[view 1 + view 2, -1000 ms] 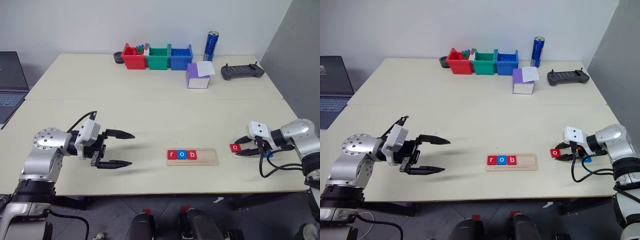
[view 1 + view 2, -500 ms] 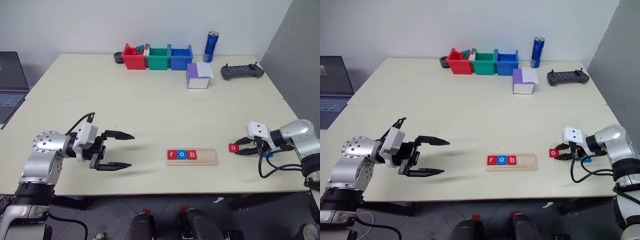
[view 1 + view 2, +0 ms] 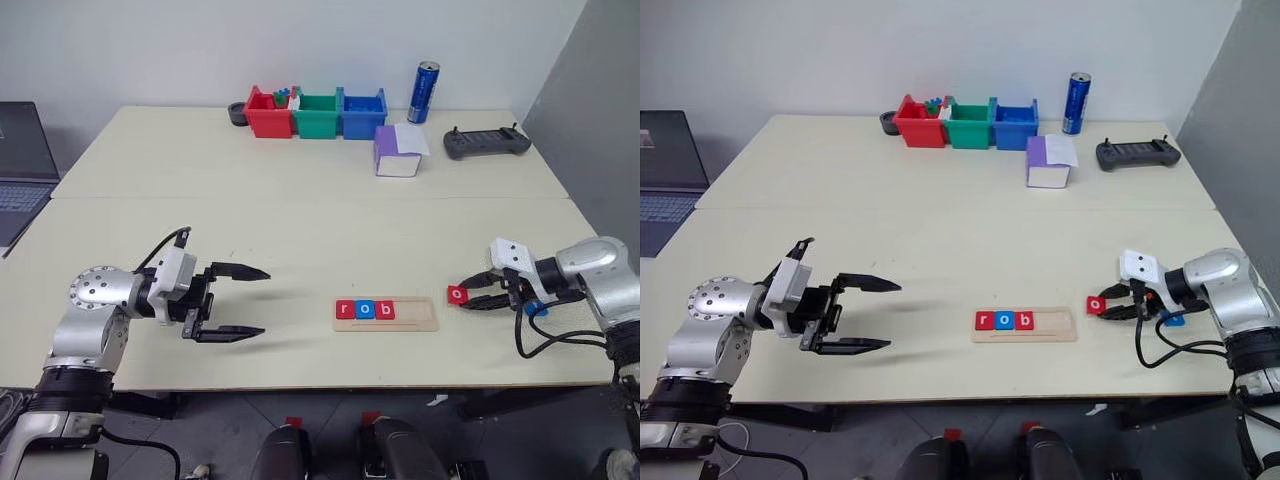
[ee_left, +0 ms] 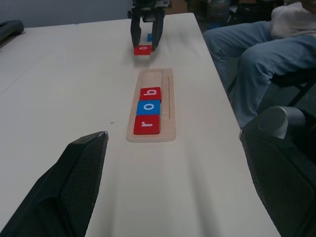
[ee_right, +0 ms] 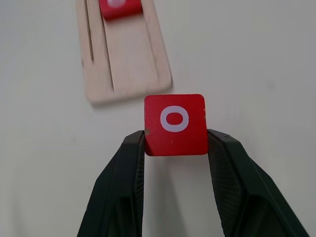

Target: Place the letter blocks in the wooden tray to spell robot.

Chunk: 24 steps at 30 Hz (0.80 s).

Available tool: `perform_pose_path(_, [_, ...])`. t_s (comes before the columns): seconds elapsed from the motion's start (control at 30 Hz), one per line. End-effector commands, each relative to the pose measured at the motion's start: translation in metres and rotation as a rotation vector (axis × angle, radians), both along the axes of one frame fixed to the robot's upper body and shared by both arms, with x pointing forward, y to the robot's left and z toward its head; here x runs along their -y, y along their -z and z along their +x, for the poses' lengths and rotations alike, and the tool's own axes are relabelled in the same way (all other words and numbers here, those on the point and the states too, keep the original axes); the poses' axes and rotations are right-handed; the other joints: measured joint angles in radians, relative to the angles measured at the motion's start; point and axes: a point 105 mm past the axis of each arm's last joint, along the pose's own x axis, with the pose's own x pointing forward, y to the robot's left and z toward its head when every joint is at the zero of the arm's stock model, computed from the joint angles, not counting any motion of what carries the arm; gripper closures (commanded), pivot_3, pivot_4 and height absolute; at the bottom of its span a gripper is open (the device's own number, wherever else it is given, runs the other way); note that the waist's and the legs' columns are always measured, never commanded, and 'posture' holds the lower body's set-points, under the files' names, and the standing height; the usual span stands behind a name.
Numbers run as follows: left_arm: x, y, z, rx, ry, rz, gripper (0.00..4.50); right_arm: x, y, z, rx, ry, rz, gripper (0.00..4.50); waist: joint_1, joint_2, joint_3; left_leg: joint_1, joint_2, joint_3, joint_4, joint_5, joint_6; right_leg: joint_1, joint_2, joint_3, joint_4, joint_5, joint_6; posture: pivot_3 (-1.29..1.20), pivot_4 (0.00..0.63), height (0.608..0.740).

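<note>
The right hand (image 3: 468, 296) is clamped on a red "o" block (image 5: 175, 124) just off the wooden tray's (image 3: 415, 318) empty end, red r, blue o, red b already seated, while the left hand (image 3: 240, 301) hovers spread apart over the bench (image 3: 300, 220).

The pale wooden tray (image 3: 386, 313) carries red, blue and red letter blocks (image 3: 364, 309) with white letters; beside the tray, a red "o" block (image 5: 175, 124) sits between black fingers.

Bare table (image 3: 300, 230) lies between right gripper (image 3: 466, 294) and wooden tray (image 3: 386, 314); the tray's two right-hand slots appear vacant; bins (image 3: 315, 114), can (image 3: 423, 92) stand well apart.
</note>
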Motion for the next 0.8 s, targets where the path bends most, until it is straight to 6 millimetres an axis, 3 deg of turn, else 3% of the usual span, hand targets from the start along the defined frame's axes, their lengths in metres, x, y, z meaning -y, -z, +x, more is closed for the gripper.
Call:
perform_pose_path(0.03, [-0.002,-0.011,-0.002,0.052,0.004,-0.025,0.0,-0.035,-0.024,-0.007,0.072,-0.019,0.091,3.05,0.0,0.0,0.0,0.0,0.0,0.0,0.0,0.0,0.0,0.0,0.0,0.0,0.0,0.0,0.0,0.0,0.15,0.74])
perform_pose_path(0.17, [-0.001,-0.011,-0.001,0.052,0.006,-0.027,0.0,-0.058,-0.012,-0.014,0.07,-0.016,0.076,3.05,0.008,0.0,0.0,-0.001,0.0,-0.002,0.0,0.0,0.001,0.0,0.0,-0.002,0.0,0.0,0.0,0.0,0.15,0.74])
perform_pose_path(0.3, [0.002,-0.011,0.0,0.054,0.012,-0.028,0.0,-0.069,-0.003,-0.011,0.069,0.015,0.053,3.05,0.014,0.0,0.0,-0.002,-0.001,-0.001,0.0,-0.001,0.001,-0.001,-0.001,-0.002,-0.001,0.0,0.0,0.0,0.15,0.74])
perform_pose_path(0.67, [0.007,-0.005,0.001,0.051,0.017,-0.04,0.0,-0.077,0.004,-0.005,0.051,0.023,0.028,3.05,0.016,0.0,0.0,-0.003,-0.001,-0.001,0.0,-0.001,0.001,-0.002,-0.001,-0.002,0.0,0.0,0.0,0.0,0.15,0.74])
perform_pose_path(0.8, [0.005,-0.006,0.001,0.052,0.011,-0.038,0.0,-0.068,0.009,-0.011,0.033,-0.006,-0.019,3.05,0.017,0.0,0.0,-0.004,-0.001,-0.001,0.0,-0.001,0.001,-0.003,-0.001,-0.002,0.0,0.0,0.0,0.0,0.15,0.74])
